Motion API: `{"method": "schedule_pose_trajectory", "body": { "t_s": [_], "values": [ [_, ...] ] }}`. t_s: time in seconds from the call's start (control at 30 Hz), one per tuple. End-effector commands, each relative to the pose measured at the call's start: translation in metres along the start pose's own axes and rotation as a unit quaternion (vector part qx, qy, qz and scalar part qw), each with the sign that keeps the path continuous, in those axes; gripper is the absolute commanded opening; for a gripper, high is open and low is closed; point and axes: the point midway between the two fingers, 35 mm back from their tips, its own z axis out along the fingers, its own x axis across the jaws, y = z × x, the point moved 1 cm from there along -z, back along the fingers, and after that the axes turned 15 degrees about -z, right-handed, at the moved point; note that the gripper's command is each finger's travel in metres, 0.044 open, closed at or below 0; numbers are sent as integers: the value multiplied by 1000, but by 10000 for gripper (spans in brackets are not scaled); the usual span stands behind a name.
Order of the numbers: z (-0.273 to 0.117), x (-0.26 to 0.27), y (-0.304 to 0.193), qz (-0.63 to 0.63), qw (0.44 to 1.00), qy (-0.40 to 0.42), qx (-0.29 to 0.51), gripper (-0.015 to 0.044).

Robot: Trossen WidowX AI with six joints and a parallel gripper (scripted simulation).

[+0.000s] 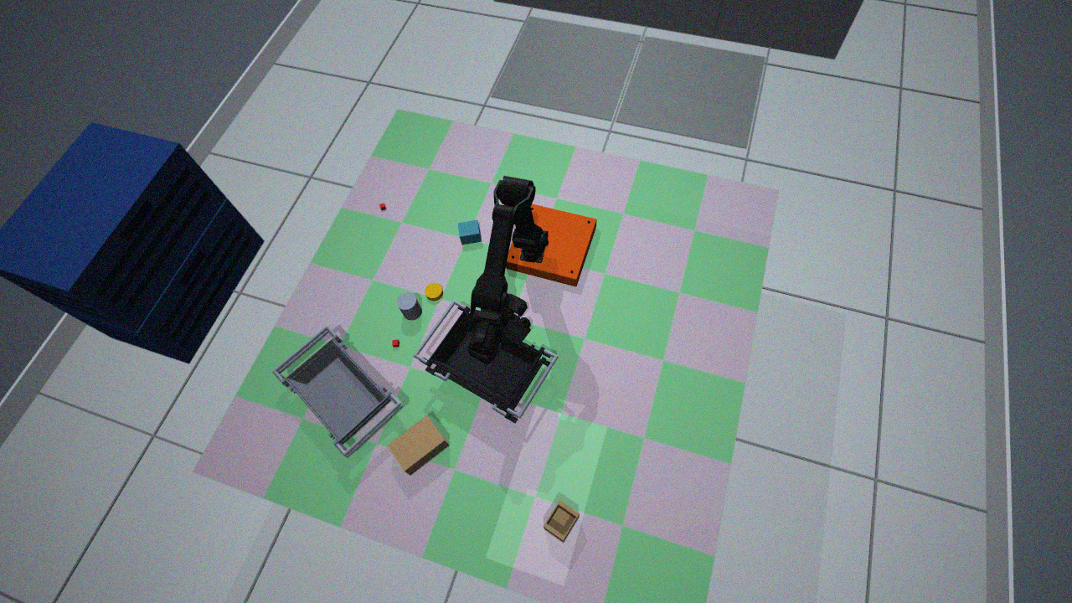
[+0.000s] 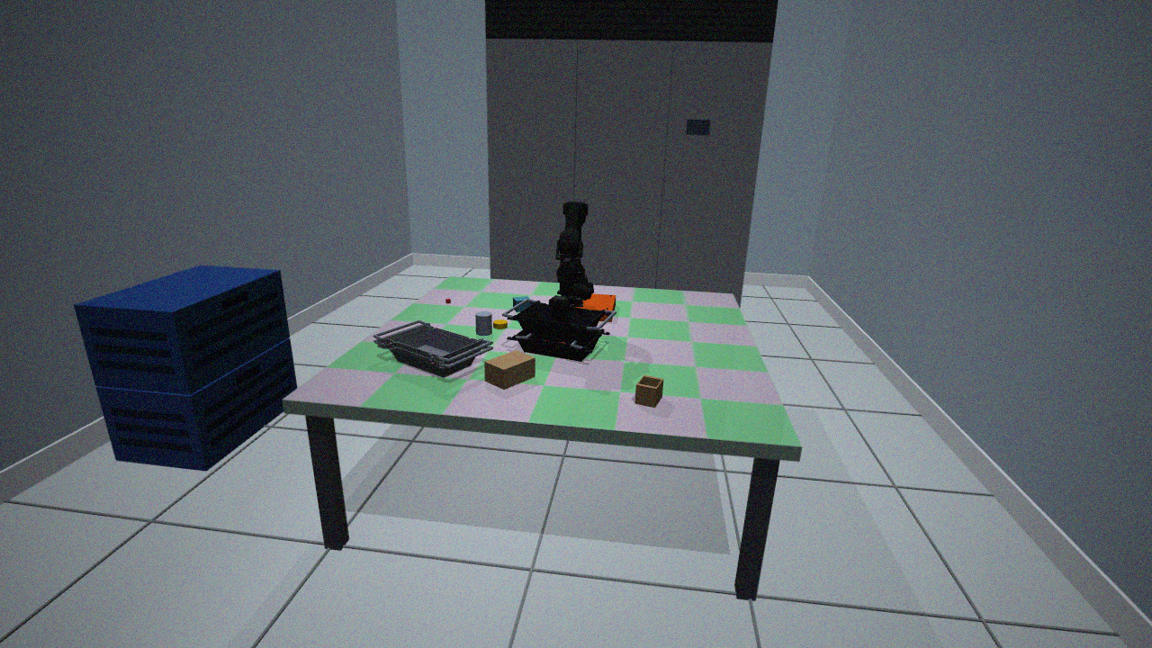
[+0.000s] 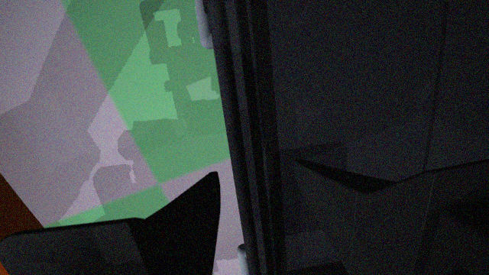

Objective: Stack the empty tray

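Observation:
A black empty tray sits on top of a second black tray and looks about level, with a wire bar at each end. The lower tray stands on the table; its load and most of its bars are hidden, so I cannot tell how the bars lie. My gripper is open at the upper tray's long rim on the arm's side. One finger is outside the rim and one inside, with a gap on the outer side.
A grey tray stands to the left. A tan block, a small open box, a grey cylinder, a yellow disc and a teal block stand around. The arm's base is orange.

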Motion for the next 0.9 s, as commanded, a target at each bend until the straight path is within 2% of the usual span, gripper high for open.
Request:
{"method": "schedule_pose_trajectory", "body": {
  "t_s": [0.0,0.4,0.67,0.87],
  "values": [
    [0,0,1,1,1000,1,-2,264],
    [0,0,1,1,1000,1,-2,440],
    [-3,-1,0,0,1000,0,0,440],
    [-28,-5,0,0,1000,0,-1,440]
  ]
}}
